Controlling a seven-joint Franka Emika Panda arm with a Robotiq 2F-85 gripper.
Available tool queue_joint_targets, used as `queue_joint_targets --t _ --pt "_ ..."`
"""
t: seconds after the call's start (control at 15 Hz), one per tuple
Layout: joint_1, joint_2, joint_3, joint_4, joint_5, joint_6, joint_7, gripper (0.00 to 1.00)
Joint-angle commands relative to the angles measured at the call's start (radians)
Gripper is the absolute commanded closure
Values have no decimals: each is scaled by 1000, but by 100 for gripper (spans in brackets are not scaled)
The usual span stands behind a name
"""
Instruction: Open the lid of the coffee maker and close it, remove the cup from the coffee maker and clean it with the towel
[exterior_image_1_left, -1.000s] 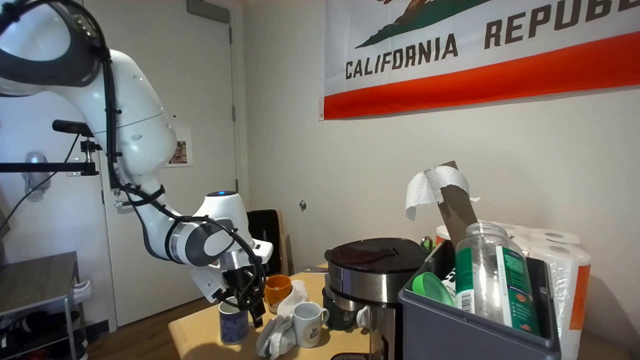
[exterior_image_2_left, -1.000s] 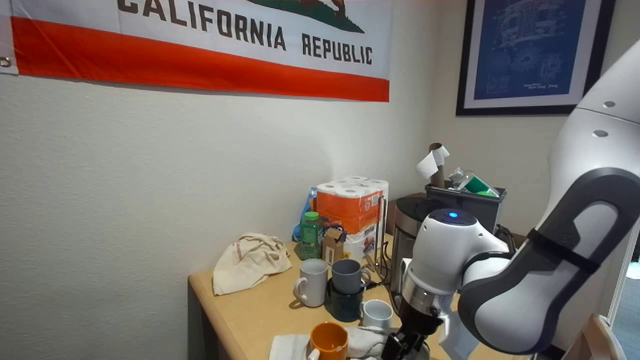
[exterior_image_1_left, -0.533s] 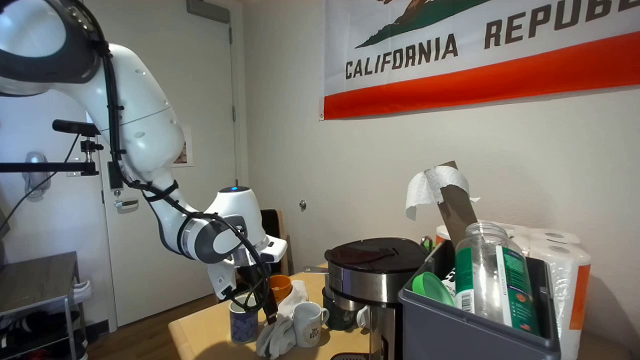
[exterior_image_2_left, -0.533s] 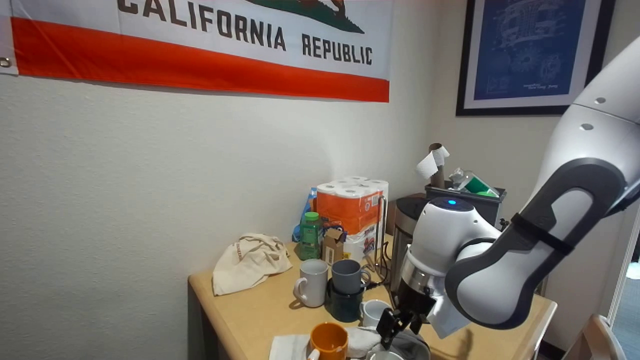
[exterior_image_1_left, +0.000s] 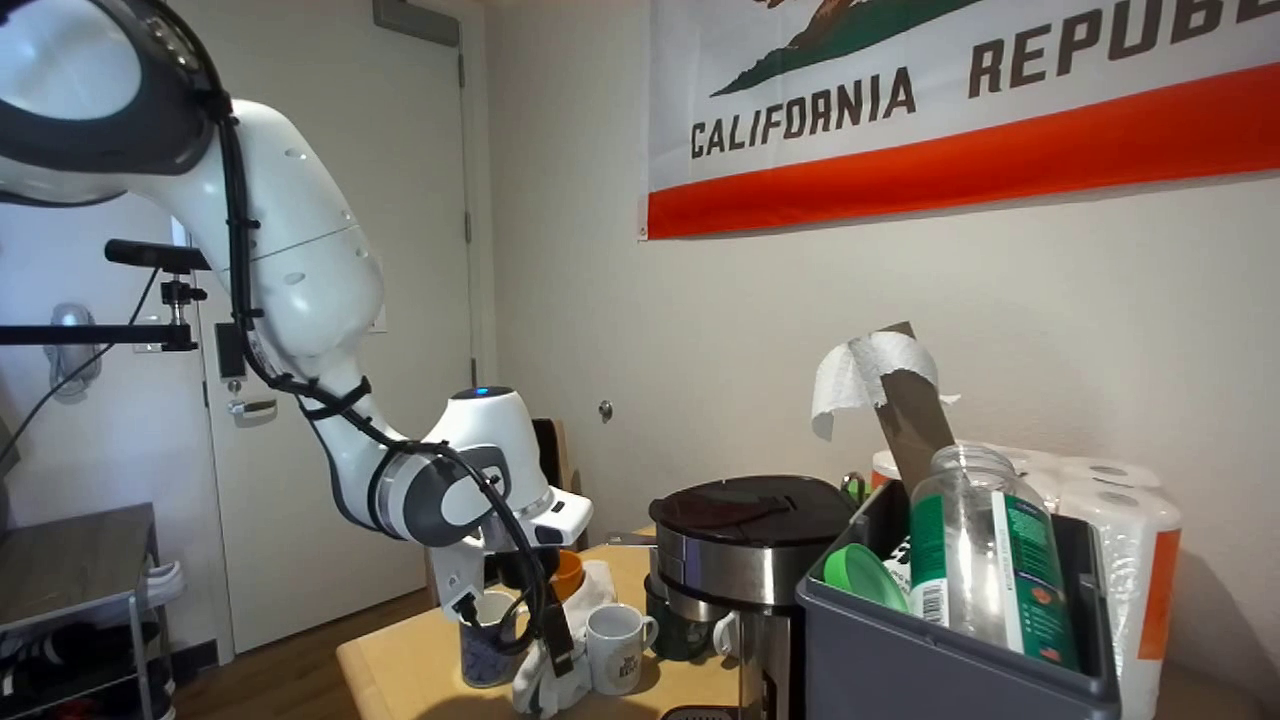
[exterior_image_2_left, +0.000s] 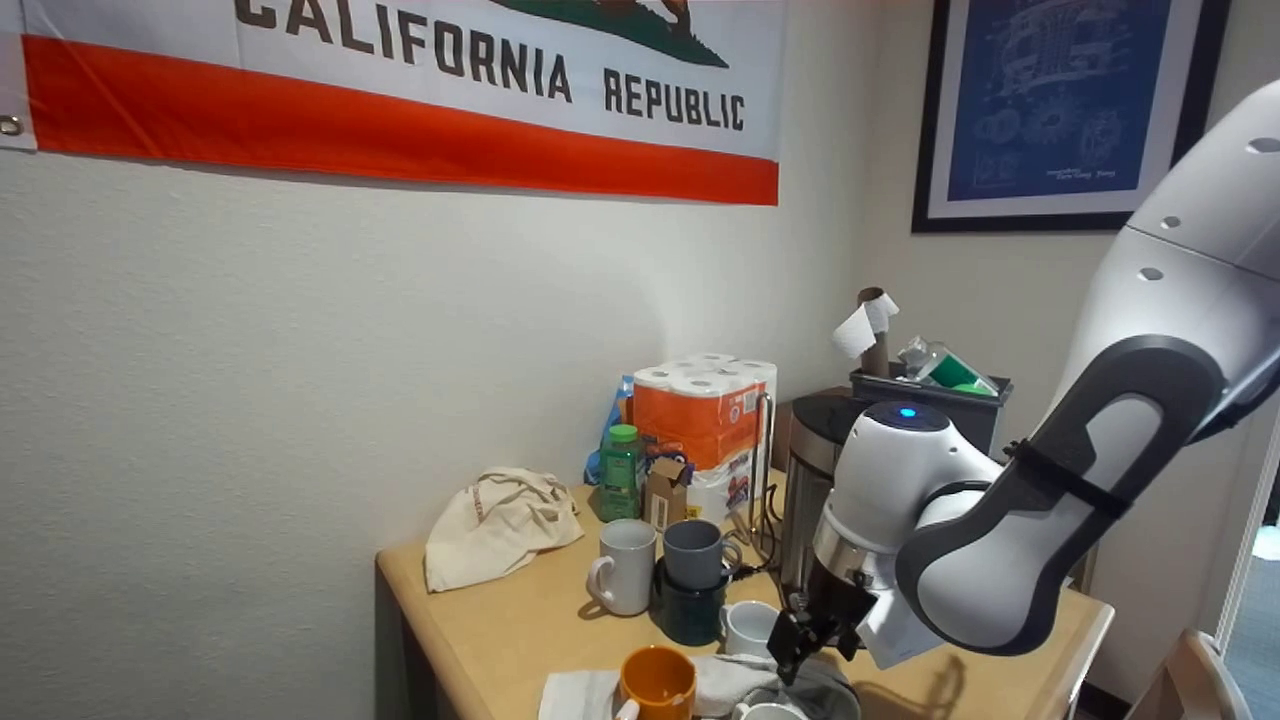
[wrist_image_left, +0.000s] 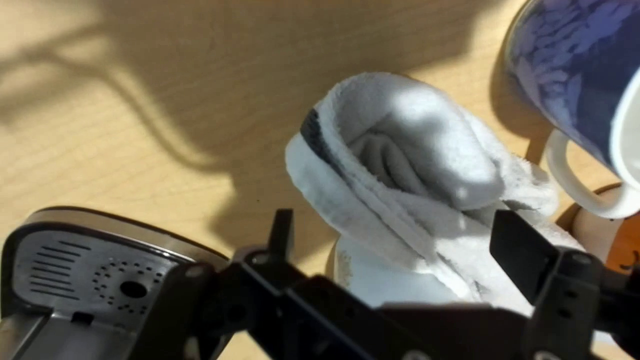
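Probably the cleaning step is in hand: the gripper (wrist_image_left: 395, 230), its fingers (wrist_image_left: 522, 255) wide apart, hangs over the white towel (wrist_image_left: 440, 210) bunched on the table (exterior_image_2_left: 510, 640) between the blue-patterned mug (wrist_image_left: 565, 65) and the white mug (exterior_image_1_left: 614, 650), and the next move likely calls for lowering and pinching a fold.

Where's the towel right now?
In the wrist view, the towel lies just right of centre, between the blue patterned mug and the coffee maker's drip tray.
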Motion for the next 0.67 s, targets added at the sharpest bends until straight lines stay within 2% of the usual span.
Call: queue_joint_targets --t 0.0,0.47,0.53,0.6 --pt "36 60 -58 14 -13 79 41 0" --pt "45 147 -68 16 86 118 0 0" --pt "45 154 -67 16 94 116 -4 25" --pt "41 160 -63 16 102 117 -9 26"
